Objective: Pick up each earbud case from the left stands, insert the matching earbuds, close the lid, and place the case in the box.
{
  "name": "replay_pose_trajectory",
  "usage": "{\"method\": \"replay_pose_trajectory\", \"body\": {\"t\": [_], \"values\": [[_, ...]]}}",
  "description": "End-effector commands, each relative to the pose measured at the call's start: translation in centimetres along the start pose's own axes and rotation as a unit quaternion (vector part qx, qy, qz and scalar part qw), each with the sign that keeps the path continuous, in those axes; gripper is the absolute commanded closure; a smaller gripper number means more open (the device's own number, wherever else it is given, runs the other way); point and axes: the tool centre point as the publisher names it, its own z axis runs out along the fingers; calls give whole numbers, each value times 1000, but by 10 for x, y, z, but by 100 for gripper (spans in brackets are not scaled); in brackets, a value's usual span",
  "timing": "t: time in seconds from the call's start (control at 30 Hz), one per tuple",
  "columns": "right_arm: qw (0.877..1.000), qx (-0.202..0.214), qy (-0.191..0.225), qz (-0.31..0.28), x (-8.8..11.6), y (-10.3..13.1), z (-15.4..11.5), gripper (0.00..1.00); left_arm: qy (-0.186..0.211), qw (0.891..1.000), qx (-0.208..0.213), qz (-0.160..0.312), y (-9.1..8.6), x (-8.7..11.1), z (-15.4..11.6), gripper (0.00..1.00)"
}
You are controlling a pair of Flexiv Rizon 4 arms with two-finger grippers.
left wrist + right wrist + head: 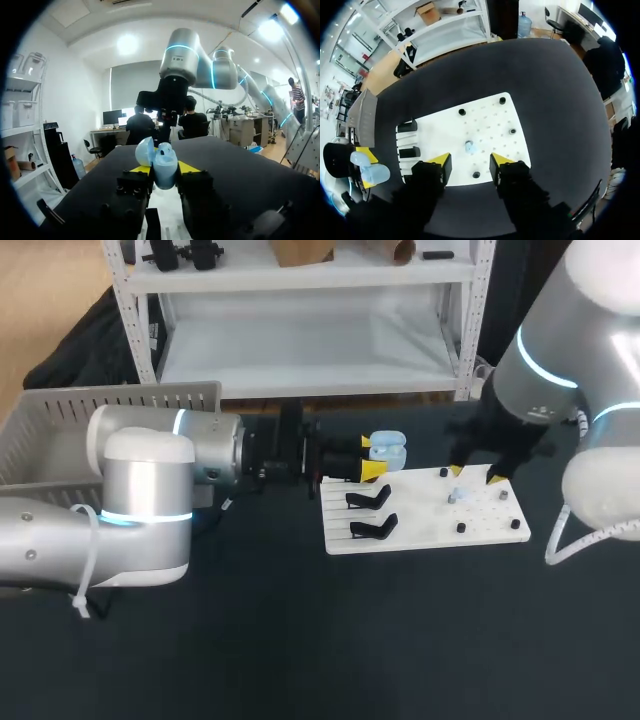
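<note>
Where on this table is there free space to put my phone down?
The dark table in front of the white board is bare. Crowded: the board's far edge, where the left gripper holds the earbud case and the right gripper hovers, plus its black stands.

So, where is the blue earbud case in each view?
Head view: earbud case at the white board's far edge, in the left gripper.
Left wrist view: between its own fingers.
Right wrist view: beside the board, near the black stands.
Landmark: the left gripper's yellow tips.

Glossy plastic earbud case (387,448), matt white board (425,530); matt dark table (300,640)
</note>
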Motion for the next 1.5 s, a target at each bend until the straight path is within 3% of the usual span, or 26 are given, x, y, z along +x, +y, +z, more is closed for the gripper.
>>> {"method": "replay_pose_trajectory", "body": {"t": [0.03,0.93,1.5], "values": [[1000,-2,11,-2,-1,4,13,52,-1,1000,-1,1,0,1,0,100],[998,-34,40,24,12,4,36,56,-1,1000,-1,1,0,1,0,100],[998,-42,41,38,5,2,44,63,-1,1000,-1,1,0,1,0,100]]}}
